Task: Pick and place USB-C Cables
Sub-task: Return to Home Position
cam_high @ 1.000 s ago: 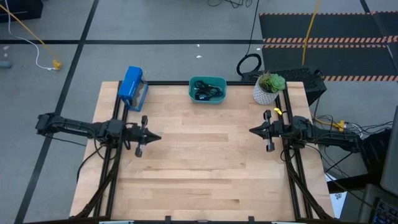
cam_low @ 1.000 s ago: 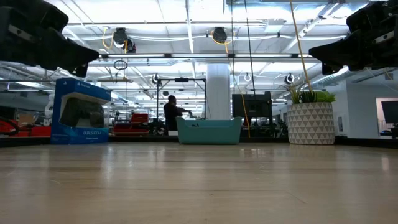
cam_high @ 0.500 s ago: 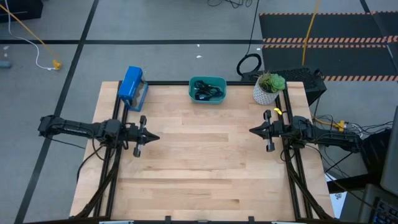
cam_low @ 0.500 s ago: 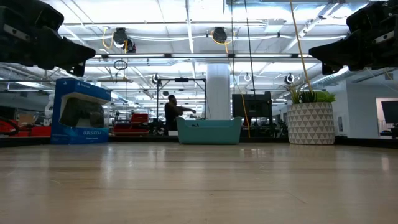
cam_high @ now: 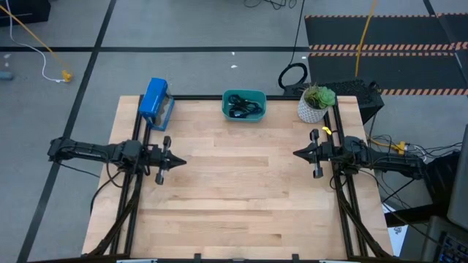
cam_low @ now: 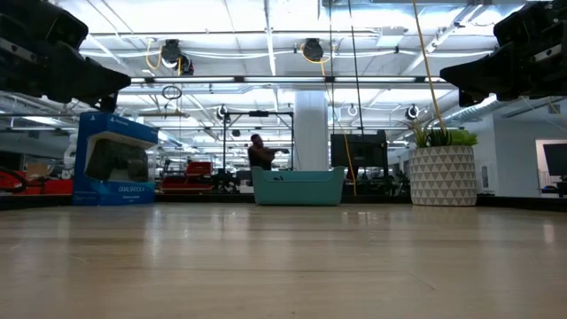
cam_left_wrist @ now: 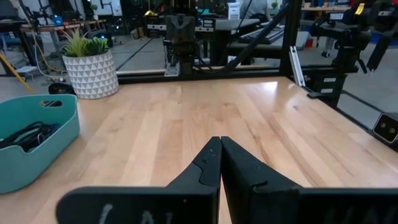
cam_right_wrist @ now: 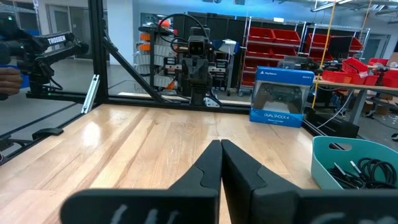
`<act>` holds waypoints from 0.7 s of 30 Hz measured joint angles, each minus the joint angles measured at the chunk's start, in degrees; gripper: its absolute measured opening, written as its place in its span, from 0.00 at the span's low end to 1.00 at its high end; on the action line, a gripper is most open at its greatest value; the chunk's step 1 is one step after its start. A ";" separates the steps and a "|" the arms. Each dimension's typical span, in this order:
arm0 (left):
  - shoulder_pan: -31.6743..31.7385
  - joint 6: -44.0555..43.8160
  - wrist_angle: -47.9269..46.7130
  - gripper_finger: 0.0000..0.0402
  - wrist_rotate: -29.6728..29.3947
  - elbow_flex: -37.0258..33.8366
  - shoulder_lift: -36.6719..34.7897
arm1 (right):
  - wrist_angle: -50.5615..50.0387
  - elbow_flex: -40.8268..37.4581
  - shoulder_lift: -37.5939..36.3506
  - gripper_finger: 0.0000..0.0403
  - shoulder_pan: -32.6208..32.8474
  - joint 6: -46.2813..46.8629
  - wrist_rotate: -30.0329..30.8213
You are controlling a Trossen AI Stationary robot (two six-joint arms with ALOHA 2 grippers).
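Grey floor (cam_high: pixel 205 29) surrounds the table (cam_high: pixel 241 190); a hazard-striped mat (cam_high: pixel 409 69) lies at one o'clock (yellow cord (cam_high: pixel 65 74) at ten).

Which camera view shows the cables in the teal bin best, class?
The high view: it looks straight down into the bin, so the cables lie in full sight. Both wrist views catch some black cable over the rim, from the side. The low view shows only the bin's wall.

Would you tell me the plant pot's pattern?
The pot has a white-and-grey triangle pattern, clearest in the low view.

One bin (cam_high: pixel 243 117), one box (cam_high: pixel 155 101), one plant (cam_high: pixel 316 102)
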 joint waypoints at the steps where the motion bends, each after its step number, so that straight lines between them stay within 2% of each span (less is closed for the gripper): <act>1: 0.00 0.27 -0.06 0.02 0.00 0.01 0.02 | 0.01 0.00 -0.01 0.00 0.00 0.00 0.01; 11: 0.73 0.95 0.56 0.03 -0.45 -1.38 0.07 | 0.02 0.00 0.00 0.00 0.00 -0.01 0.00; 15: 1.39 2.07 4.89 0.01 0.63 -1.37 -0.02 | 0.02 0.00 0.00 0.00 0.00 0.00 0.00; 18: 1.66 2.97 10.06 0.03 2.19 -1.35 -1.02 | 0.02 0.00 0.00 0.00 0.00 -0.02 0.00; 21: 1.87 3.39 9.82 0.04 2.54 -1.32 -3.01 | 0.02 0.00 0.00 0.00 0.00 0.00 0.00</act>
